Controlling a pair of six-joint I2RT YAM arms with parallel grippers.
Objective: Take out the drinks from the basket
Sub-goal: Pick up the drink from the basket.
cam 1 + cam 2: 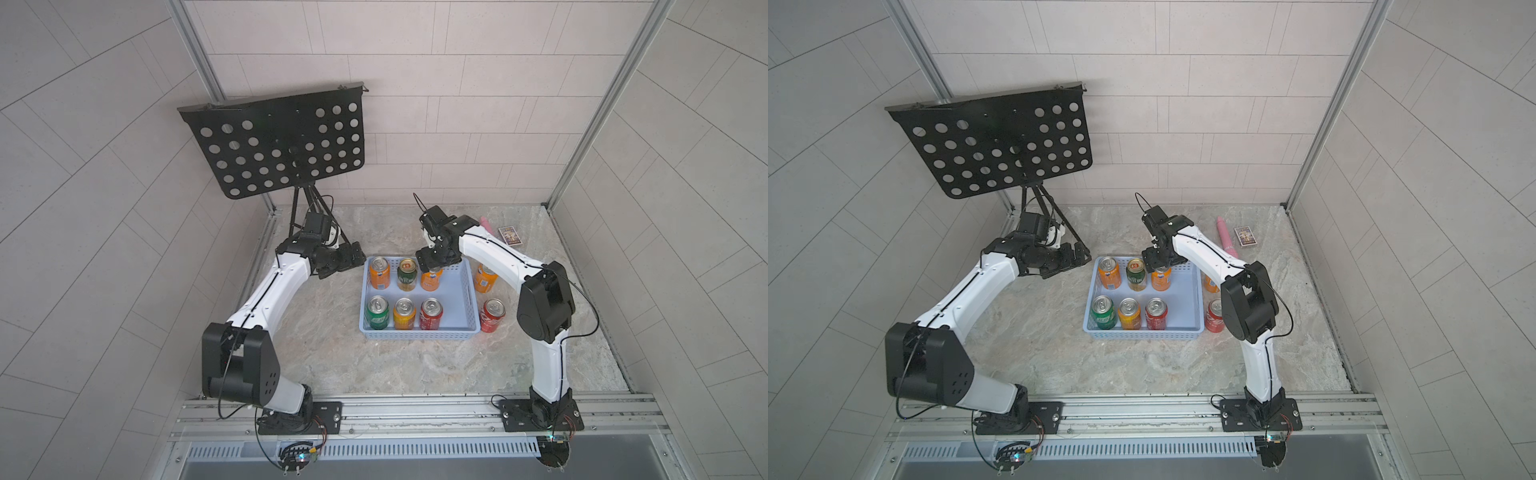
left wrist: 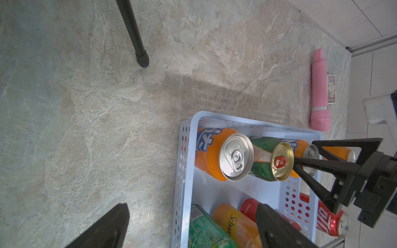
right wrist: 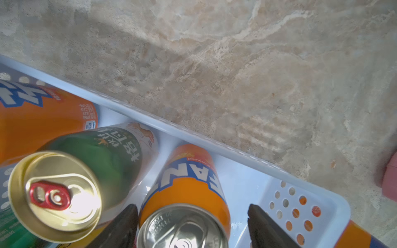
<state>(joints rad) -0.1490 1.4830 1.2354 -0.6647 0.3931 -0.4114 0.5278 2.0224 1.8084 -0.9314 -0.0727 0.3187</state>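
The light-blue basket [image 1: 465, 330] holds several drinks. Its far row has an orange can [image 1: 379, 273], a dark green-gold can [image 1: 407, 274] and another orange can [image 3: 189, 182]. My right gripper [image 3: 191, 207] is open and straddles that last can from above; one finger sits against its side and a gap shows at the other finger. The near row has a bright green can [image 1: 377, 312], a yellow-orange can [image 1: 404, 313] and a red can [image 1: 431, 313]. An orange can [image 1: 485, 278] and a red can [image 1: 493, 316] stand outside, right of the basket. My left gripper [image 2: 192, 206] hangs open at the basket's far left corner.
A black perforated music stand [image 1: 278, 145] rises at the far left, with a leg [image 2: 137, 43] planted on the stone tabletop. A pink tube [image 1: 1225, 237] and a small card box [image 1: 1244, 237] lie at the far right behind the basket.
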